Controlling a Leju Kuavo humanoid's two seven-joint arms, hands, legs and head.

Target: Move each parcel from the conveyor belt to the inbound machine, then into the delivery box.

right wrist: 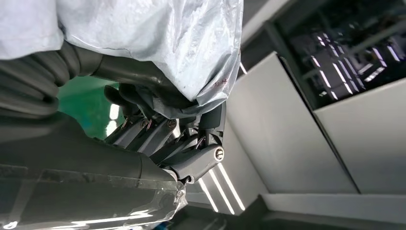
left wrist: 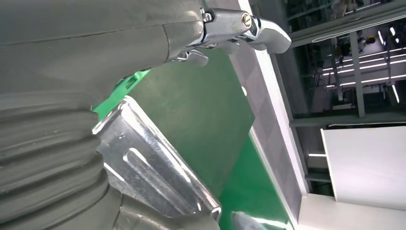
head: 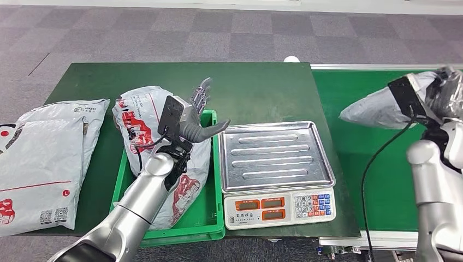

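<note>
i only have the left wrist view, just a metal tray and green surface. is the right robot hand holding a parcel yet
Observer: Yes. The right robot hand grips a grey parcel, lifted above the belt.
Operator: is the scale free
Observer: Yes, the scale has a bare tray, nothing on it.
Operator: whats my left robot hand doing
Observer: The left robot hand is open and holds nothing, raised over the green bin.
Operator: anything in the bin
Observer: One red-printed parcel lies in it, partly under that arm.
</note>
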